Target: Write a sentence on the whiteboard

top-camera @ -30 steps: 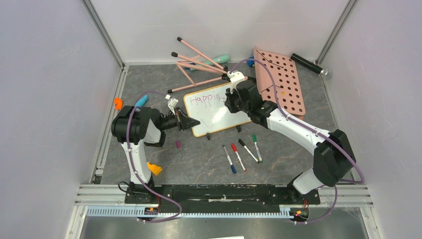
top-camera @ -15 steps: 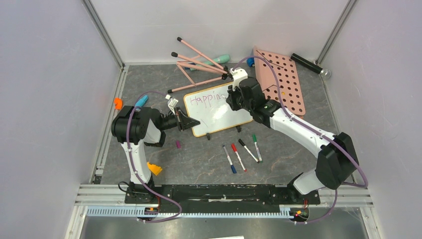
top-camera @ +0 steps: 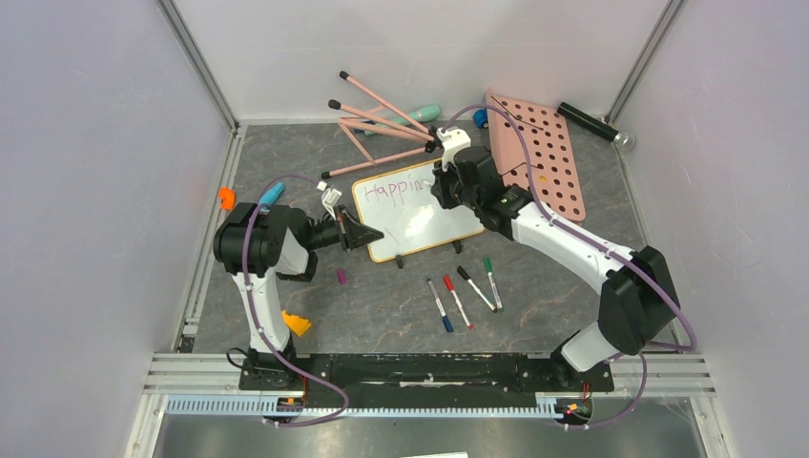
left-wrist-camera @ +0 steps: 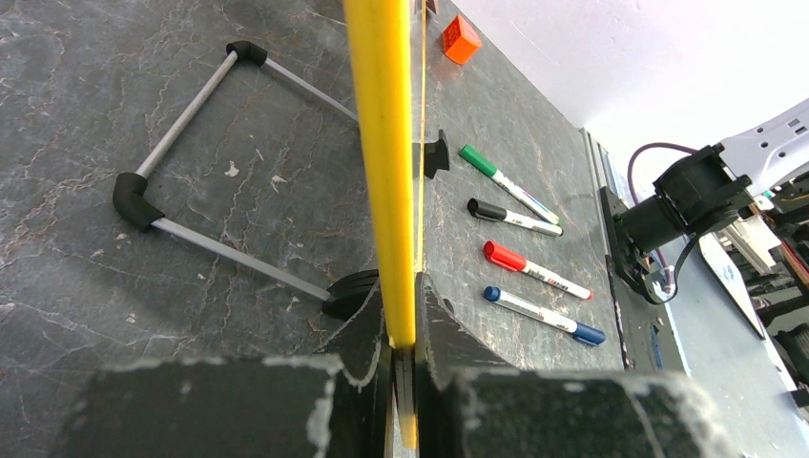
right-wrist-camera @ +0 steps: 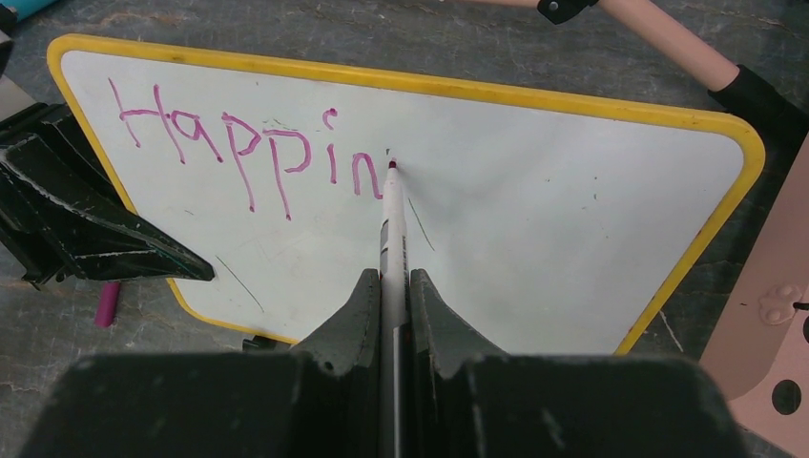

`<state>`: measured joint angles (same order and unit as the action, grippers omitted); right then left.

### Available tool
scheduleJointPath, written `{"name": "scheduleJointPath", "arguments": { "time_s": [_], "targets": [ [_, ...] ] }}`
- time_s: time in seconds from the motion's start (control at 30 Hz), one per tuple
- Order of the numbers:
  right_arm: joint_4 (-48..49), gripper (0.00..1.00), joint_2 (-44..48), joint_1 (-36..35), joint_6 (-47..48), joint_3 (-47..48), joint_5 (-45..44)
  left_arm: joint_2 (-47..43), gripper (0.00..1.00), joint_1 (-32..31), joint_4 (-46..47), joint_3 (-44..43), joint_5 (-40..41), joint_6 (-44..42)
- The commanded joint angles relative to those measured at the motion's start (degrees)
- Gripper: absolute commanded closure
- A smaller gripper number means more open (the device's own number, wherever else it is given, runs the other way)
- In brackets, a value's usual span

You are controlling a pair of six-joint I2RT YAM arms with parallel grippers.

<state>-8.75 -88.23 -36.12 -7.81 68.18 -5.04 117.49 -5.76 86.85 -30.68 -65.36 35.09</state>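
Observation:
The whiteboard (top-camera: pixel 416 221) stands tilted at mid-table, white with a yellow-orange rim. The sentence (right-wrist-camera: pixel 243 153) reads "Happin" in purple-pink along the board's top left, also seen from above (top-camera: pixel 396 189). My right gripper (right-wrist-camera: pixel 389 279) is shut on a marker (right-wrist-camera: pixel 392 239), whose tip touches the board (right-wrist-camera: pixel 534 219) just right of the last "n". From above, the right gripper (top-camera: pixel 442 187) is over the board's far right part. My left gripper (left-wrist-camera: pixel 401 320) is shut on the board's yellow rim (left-wrist-camera: pixel 382 143), at its left corner (top-camera: pixel 367 236).
Green (top-camera: pixel 491 282), black (top-camera: pixel 475 287), red (top-camera: pixel 457 301) and blue (top-camera: pixel 440 304) markers lie in front of the board. A pink board with holes (top-camera: pixel 544 167) lies to the right, pink rods (top-camera: pixel 382 122) behind. A purple cap (top-camera: pixel 342 277) and an orange block (top-camera: pixel 297 323) lie near the left arm.
My right gripper with the marker has shifted slightly toward the board's far edge, then a little left. The writing still reads "Happin". The left arm has not moved.

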Motion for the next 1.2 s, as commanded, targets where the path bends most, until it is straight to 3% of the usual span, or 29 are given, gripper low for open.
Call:
{"name": "scheduleJointPath", "arguments": {
  "time_s": [0.0,0.43,1.17],
  "targets": [
    [0.33,1.00,-0.37,0.71,0.71,2.22,-2.50,1.51,0.92,-0.13,2.36,1.06,1.81,-10.67],
    [-0.16,1.00,0.93,2.10,0.69,1.23,-3.92,1.48,0.92,-0.13,2.40,1.10,1.82,-10.75],
    [0.67,1.00,-1.94,2.19,1.05,4.53,3.33,1.46,0.93,-0.13,2.36,1.06,1.77,-10.88]
  ]
}}
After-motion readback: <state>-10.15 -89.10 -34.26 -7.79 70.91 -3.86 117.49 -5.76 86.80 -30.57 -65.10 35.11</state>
